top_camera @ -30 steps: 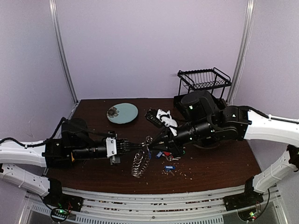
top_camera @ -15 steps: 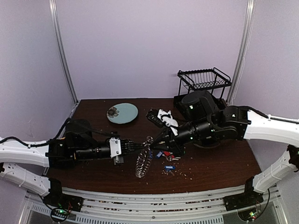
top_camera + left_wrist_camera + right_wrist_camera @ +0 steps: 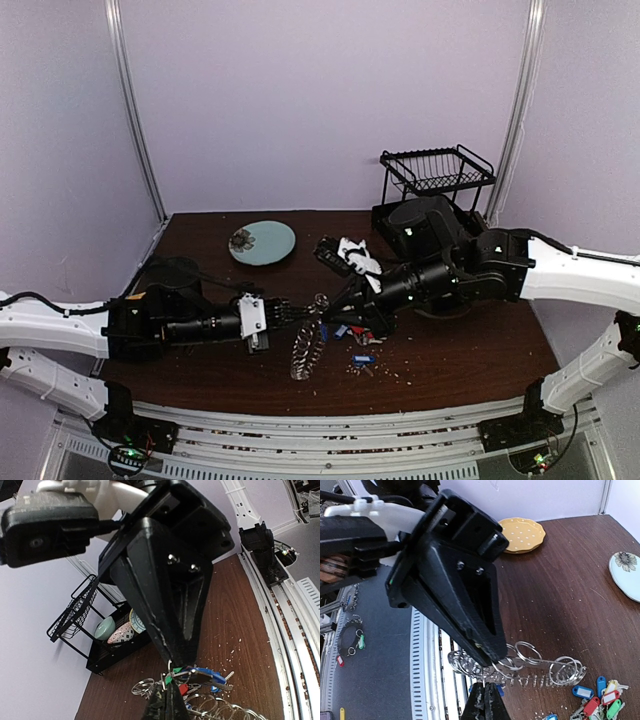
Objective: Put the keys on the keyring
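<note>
The keyring point(image 3: 305, 352) stands edge-on off the table and hangs from my left gripper point(image 3: 303, 313), which is shut on its top. In the right wrist view the keyring point(image 3: 545, 669) is a row of small silvery loops under the left gripper point(image 3: 492, 657). My right gripper point(image 3: 333, 318) faces it tip to tip, shut on a thin wire loop. In the left wrist view a blue-tagged key hangs at the right gripper point(image 3: 182, 662), just above my left gripper point(image 3: 169, 685). More tagged keys point(image 3: 602, 700) lie on the table. A blue-tagged key point(image 3: 362, 358) lies apart.
A teal plate point(image 3: 262, 242) sits at the back left of the brown table. A black wire rack point(image 3: 437, 170) stands at the back right and holds patterned bowls point(image 3: 120, 632). A yellow plate point(image 3: 522, 528) lies far left. Crumbs are scattered near the front edge.
My left gripper has moved right toward the right gripper with the keyring. The ring has swung more upright. The right arm has barely moved.
</note>
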